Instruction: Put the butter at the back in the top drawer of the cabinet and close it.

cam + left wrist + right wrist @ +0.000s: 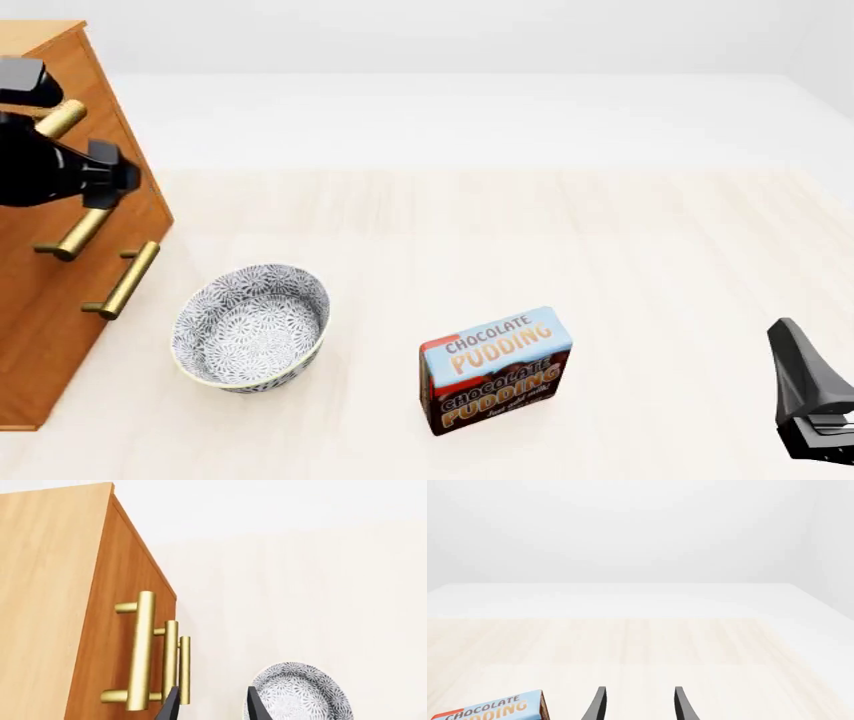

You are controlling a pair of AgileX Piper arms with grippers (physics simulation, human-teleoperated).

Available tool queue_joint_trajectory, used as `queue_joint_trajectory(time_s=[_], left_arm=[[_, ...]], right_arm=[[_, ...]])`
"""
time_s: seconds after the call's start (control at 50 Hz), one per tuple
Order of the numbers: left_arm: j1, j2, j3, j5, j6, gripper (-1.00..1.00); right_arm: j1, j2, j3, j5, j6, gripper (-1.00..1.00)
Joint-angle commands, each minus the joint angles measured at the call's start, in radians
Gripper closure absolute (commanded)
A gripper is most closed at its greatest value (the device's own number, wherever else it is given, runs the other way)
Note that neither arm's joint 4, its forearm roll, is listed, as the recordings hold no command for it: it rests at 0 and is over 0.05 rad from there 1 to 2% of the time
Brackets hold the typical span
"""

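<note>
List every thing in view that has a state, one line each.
Cabinet: upright, at the table's left edge.
Drawers: all three look shut, handles in line.
Bowl: upright, empty.
Pudding box: standing, label toward the camera.
Left gripper: open, empty, beside the handles.
Right gripper: open, empty, off to the right of the pudding box.
Butter: not in view.

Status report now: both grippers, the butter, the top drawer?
Left gripper open, empty, near cabinet handles. Right gripper open, empty, low over the table. Butter not in view. Top drawer looks shut; bowl near cabinet.
</note>
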Motion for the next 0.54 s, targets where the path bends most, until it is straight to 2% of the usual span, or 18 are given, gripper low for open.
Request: queue_joint_trajectory(time_s=[0.02, 0.28, 0.54], left_arm=[[-0.058, -0.092, -0.031, 0.079, -0.007, -1.0], [-0.132, -0.204, -0.091, 0.211, -0.038, -1.0], [-0.158, -0.26, -0.093, 0.251, -0.061, -1.0]], right_arm=[[0.0, 0.0, 0.0, 0.0, 0.0, -1.0], [0.0, 0.0, 0.0, 0.0, 0.0, -1.0], [0.0, 0.0, 0.0, 0.0, 0.0, -1.0]])
